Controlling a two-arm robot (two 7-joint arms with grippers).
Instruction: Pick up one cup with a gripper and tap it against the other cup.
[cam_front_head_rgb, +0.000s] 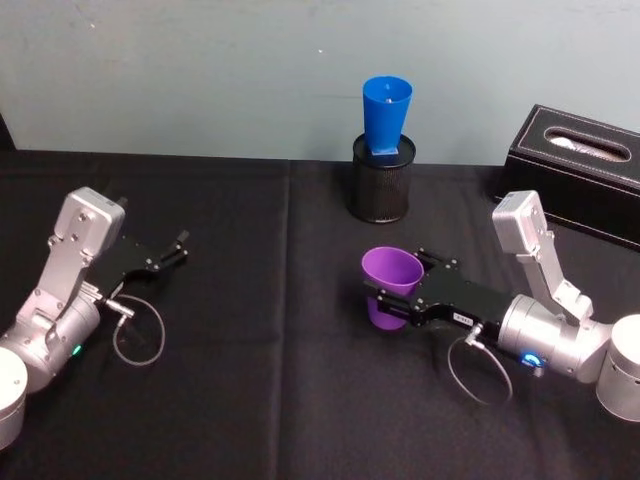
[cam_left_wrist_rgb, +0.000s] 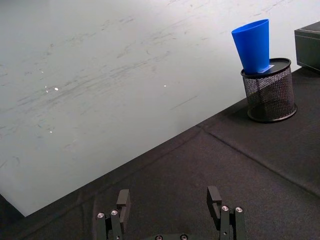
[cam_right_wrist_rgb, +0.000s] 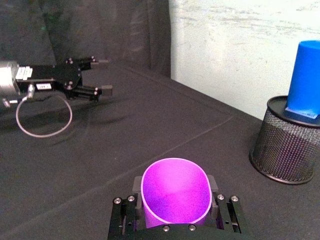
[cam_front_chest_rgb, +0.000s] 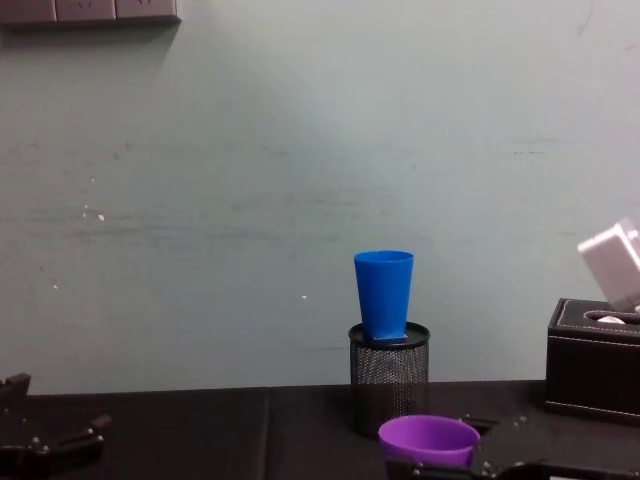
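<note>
The purple cup (cam_front_head_rgb: 391, 283) stands upright mid-table, clamped between the right gripper's (cam_front_head_rgb: 398, 291) jaws. Behind it, the blue cup (cam_front_head_rgb: 386, 113) sits on a mesh holder (cam_front_head_rgb: 380, 182). The left gripper (cam_front_head_rgb: 172, 252) rests open, well apart.

right gripper (cam_front_head_rgb: 392, 295) fingers clamped on the purple cup, left gripper (cam_front_head_rgb: 178, 250) fingers parted

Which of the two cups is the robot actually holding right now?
The purple cup. The right gripper is clamped around it above the black cloth, while the blue cup stands apart on the black mesh holder by the wall.
</note>
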